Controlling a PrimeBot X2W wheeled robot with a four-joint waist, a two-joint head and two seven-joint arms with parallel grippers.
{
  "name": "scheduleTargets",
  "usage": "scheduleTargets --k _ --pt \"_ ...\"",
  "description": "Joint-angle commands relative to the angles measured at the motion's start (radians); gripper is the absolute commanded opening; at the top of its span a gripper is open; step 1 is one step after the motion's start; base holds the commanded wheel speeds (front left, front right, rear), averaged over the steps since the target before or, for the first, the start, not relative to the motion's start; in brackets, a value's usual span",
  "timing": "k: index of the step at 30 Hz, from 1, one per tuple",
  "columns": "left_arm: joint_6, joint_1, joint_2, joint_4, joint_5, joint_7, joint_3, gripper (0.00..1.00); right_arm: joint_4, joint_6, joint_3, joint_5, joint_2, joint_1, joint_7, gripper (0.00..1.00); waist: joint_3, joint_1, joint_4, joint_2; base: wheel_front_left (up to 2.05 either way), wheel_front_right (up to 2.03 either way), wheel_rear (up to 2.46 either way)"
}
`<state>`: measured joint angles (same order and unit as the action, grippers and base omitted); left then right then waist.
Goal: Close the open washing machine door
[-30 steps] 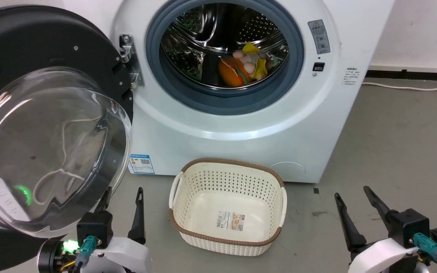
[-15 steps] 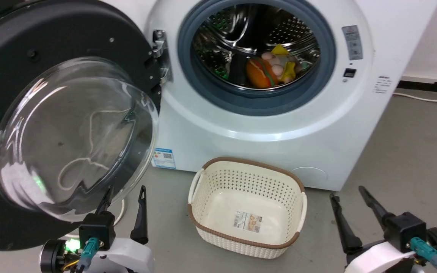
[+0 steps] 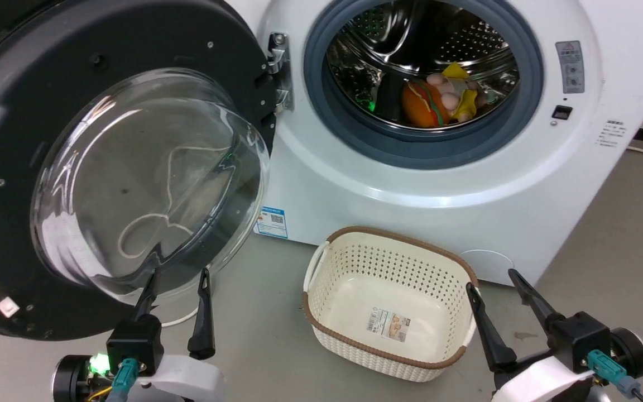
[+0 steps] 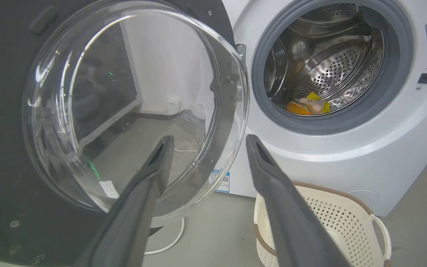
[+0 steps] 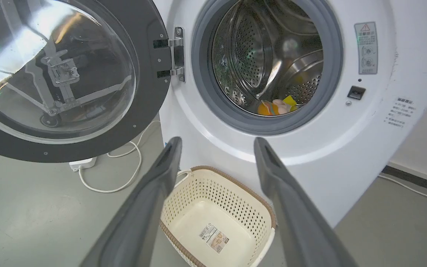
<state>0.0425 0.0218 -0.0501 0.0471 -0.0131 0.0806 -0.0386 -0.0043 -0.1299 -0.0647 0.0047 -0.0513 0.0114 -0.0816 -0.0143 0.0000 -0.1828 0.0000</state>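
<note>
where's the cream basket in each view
Head view: basket low centre-right, on the floor before the washing machine.
Left wrist view: basket in the bottom right corner, partly behind one finger.
Right wrist view: basket at bottom centre, between the fingers.
Shared landmark: the orange and yellow toys inside the machine.

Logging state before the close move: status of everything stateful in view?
washing machine door: wide open, hinged at left
washing machine: drum mouth uncovered, toys inside
basket: upright on floor, empty
left gripper: open, holding nothing
right gripper: open, holding nothing
</note>
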Motion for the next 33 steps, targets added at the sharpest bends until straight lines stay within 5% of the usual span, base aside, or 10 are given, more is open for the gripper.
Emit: scheduleTargets --k 1,13,15,26,33 --pt "0.008 0.012 0.0 0.01 -0.002 0.011 -0.001 1.0 0.001 0.0 -0.007 -0.007 -0.002 -0.011 -0.011 1.0 0.0 0.0 -0.008 0.0 -0.02 -0.02 -0.02" --pt "0.016 0.026 0.0 0.04 -0.062 0.036 0.024 1.0 0.004 0.0 -0.033 -0.004 -0.004 -0.002 -0.036 1.0 0.001 0.0 -0.058 0.0 0.0 0.0 0.0" --pt "0.003 0.025 0.0 0.051 -0.087 0.041 0.034 0.0 0.004 0.0 -0.031 -0.004 -0.004 0.0 -0.04 1.0 0.0 0.0 -0.067 0.0 0.0 0.0 0.0" --pt "-0.07 -0.079 -0.049 0.112 -0.201 0.062 0.218 0.0 -0.007 0.0 -0.007 -0.01 -0.001 0.019 -0.063 1.0 -0.014 0.0 -0.114 0.0 0.0 0.0 0.0" --pt "-0.077 -0.258 -0.192 -0.015 -0.352 -0.059 0.315 0.0 -0.02 0.0 0.001 -0.016 0.0 0.029 -0.078 1.0 -0.027 0.0 -0.141 0.0 0.0 0.0 0.0"
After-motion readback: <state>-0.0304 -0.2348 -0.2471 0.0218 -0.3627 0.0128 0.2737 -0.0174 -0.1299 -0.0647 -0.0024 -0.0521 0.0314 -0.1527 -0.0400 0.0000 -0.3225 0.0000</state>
